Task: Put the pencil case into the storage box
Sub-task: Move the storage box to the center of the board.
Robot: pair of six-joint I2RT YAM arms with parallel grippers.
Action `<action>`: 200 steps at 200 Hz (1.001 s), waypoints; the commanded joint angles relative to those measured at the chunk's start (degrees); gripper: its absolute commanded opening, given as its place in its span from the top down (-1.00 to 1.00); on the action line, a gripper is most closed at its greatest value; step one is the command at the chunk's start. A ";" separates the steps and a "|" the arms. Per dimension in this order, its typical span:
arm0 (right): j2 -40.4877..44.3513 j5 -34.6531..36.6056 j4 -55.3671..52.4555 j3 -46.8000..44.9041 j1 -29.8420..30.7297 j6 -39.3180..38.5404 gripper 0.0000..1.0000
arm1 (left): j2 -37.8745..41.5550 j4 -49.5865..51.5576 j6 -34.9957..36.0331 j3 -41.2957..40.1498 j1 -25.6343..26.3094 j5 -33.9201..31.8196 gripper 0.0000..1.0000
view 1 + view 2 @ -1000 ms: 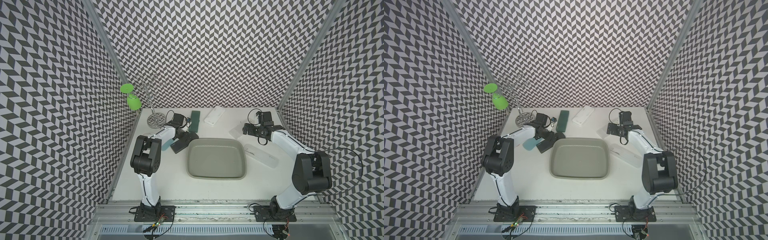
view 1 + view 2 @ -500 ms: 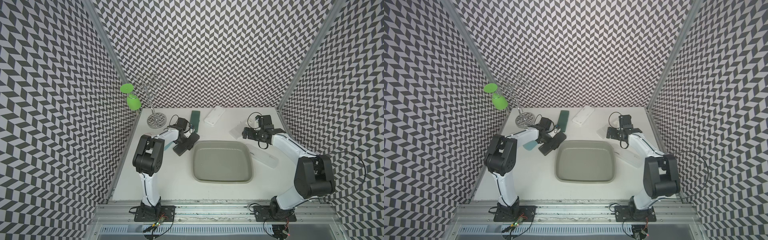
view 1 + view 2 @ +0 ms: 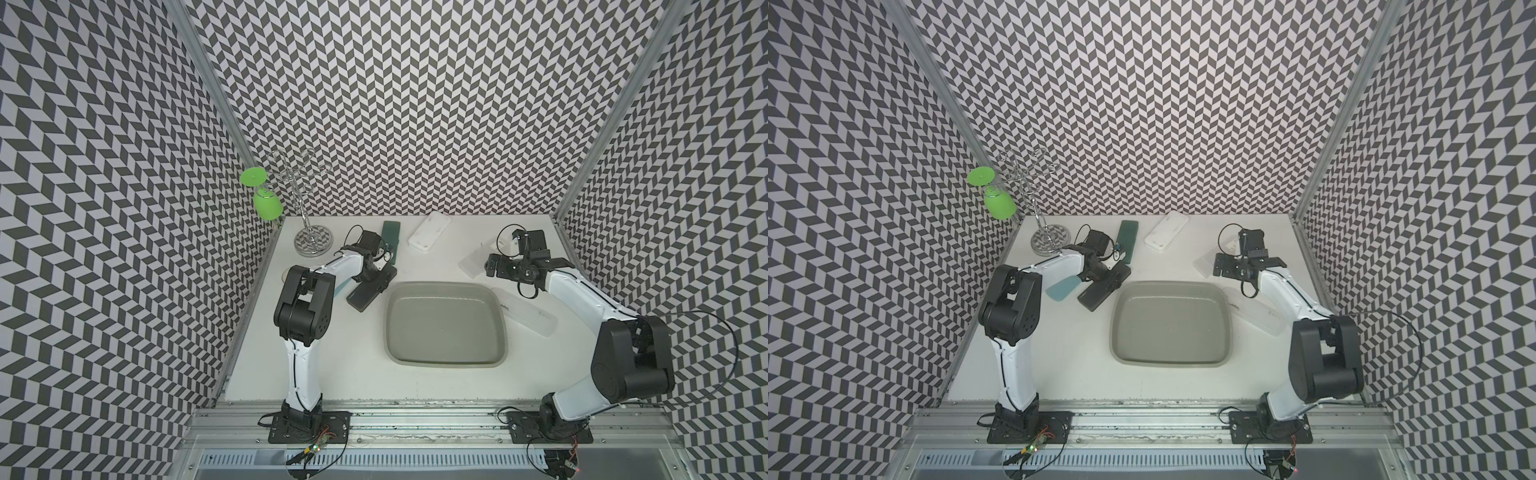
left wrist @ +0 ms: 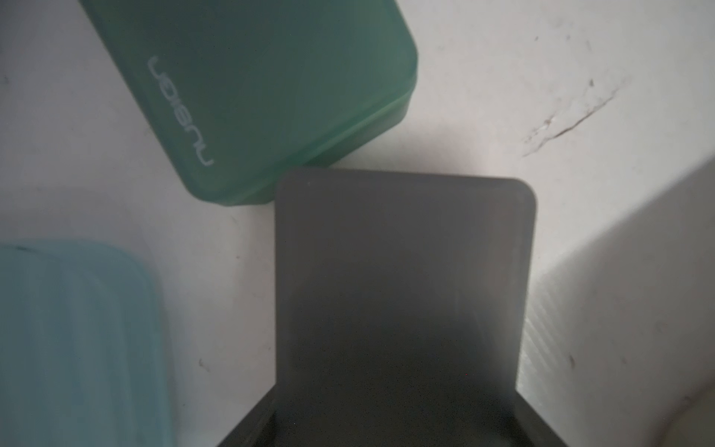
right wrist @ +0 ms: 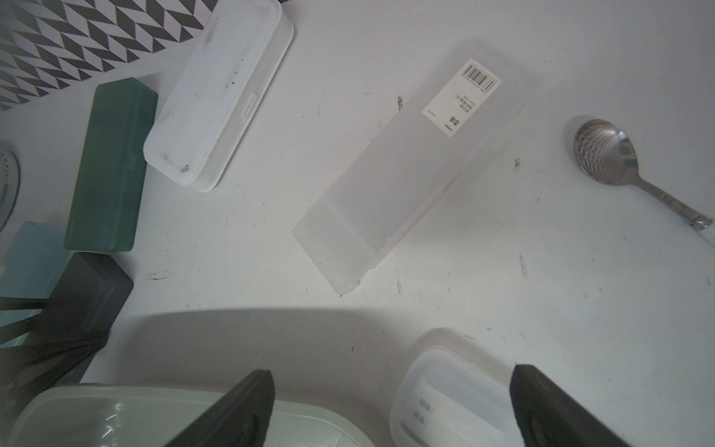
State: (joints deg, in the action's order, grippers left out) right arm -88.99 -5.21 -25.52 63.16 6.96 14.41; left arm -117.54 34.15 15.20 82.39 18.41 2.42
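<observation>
Dark pencil case (image 3: pixel 361 297) between left fingers (image 4: pixel 247 431) (pinching or not: cannot tell); right fingers (image 5: pixel 240 410) spread near storage box (image 3: pixel 446 362)

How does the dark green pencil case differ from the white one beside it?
The dark green case looks slimmer; the white case is wider and smudged. The dark green case points almost straight at the back wall; the white case lies slanted. Both are long, closed and flat on the table, outside the storage box.
</observation>
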 commanded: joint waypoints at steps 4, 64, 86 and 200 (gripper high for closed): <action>0.65 -0.87 1.07 1.44 0.31 -0.52 -0.99 | 1.03 8.27 -2.29 1.21 -0.30 -7.55 -0.42; 1.03 -2.12 1.45 1.84 0.28 -0.28 -0.99 | 10.93 13.86 -19.11 6.75 0.53 -8.45 -0.31; 1.85 -2.04 1.66 1.47 0.27 -0.33 -0.99 | 14.30 13.94 -26.47 7.81 2.83 -5.90 -0.32; 8.20 -1.35 2.38 -6.11 0.22 0.51 -0.99 | 21.39 2.86 -58.04 -5.20 27.07 0.84 -0.34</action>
State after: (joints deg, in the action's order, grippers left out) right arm -83.35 -6.87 -25.26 58.92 6.96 14.52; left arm -99.57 42.33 -35.22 82.61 45.01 2.59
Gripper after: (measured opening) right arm 0.995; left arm 0.742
